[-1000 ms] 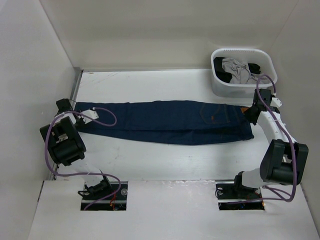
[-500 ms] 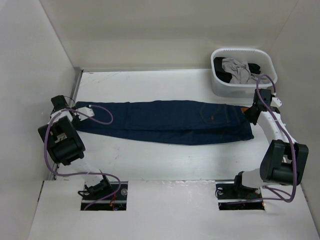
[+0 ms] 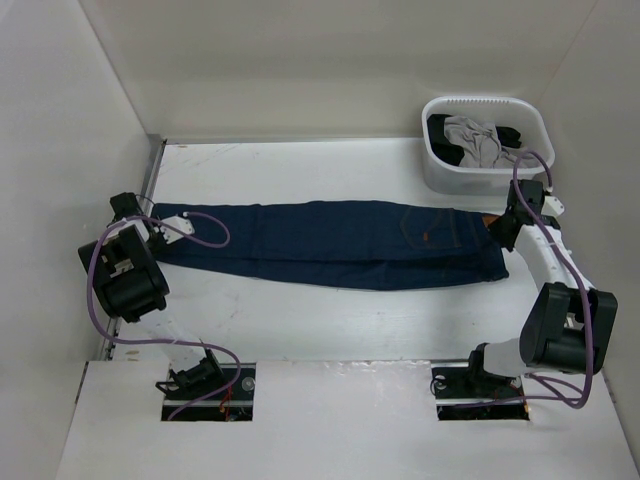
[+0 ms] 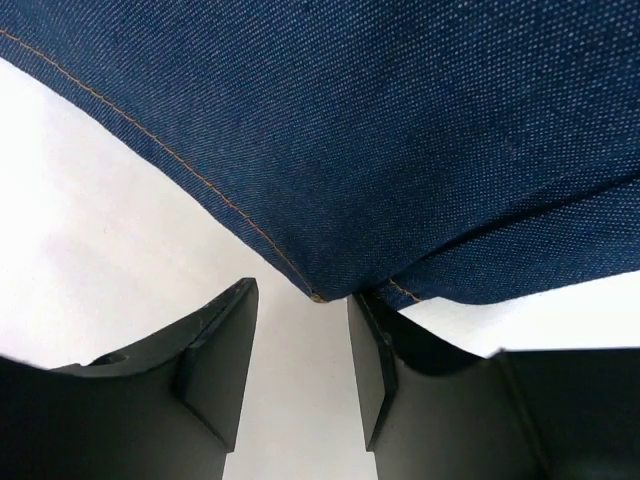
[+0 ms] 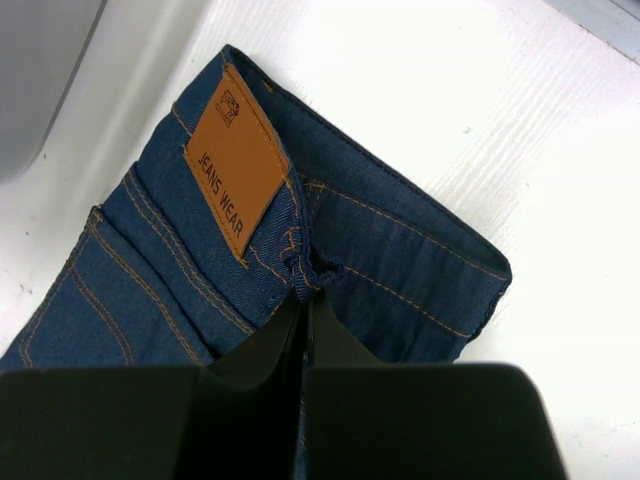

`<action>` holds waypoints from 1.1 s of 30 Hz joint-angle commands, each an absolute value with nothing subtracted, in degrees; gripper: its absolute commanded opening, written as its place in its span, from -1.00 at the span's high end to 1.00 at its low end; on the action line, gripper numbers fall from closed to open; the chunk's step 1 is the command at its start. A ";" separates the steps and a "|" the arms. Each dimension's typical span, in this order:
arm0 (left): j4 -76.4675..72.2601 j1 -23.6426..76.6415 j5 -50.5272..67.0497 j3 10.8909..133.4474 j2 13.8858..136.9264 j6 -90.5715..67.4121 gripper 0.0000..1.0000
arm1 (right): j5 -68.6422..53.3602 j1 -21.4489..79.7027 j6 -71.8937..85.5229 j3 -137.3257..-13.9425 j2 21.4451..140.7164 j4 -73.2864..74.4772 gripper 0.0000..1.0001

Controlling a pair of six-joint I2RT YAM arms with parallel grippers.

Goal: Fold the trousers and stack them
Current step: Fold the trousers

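The trousers (image 3: 330, 243) lie stretched full-length across the white surface (image 3: 300, 325) — right claw (image 5: 305, 300) apparently pinching the waistband, left claw (image 4: 300, 300) spread open at the leg hem.

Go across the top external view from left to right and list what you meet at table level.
left gripper → trousers → right gripper. The basket is left out: it overlaps the right gripper's span.

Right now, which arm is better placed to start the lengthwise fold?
Right, probably: the right gripper is shut on the trousers at the waistband, by the tan patch. The left gripper is open, only straddling the hem corner, gripping nothing.
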State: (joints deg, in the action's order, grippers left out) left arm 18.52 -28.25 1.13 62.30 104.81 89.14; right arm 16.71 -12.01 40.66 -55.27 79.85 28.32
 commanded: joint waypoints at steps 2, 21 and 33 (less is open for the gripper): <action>19.42 -28.26 3.86 63.99 105.03 87.28 0.33 | 17.75 -12.44 39.90 -54.84 78.31 26.10 1.00; 14.24 -32.30 6.33 68.64 98.62 81.91 1.00 | 17.40 -16.30 39.20 -59.41 68.30 31.54 1.00; 10.64 -33.71 6.68 53.63 91.23 82.79 1.00 | 16.18 -21.92 47.72 -43.97 53.00 42.45 1.00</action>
State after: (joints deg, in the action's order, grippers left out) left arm 14.00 -31.90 8.27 58.06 91.83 82.06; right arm 12.62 -18.98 44.07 -48.49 54.52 38.72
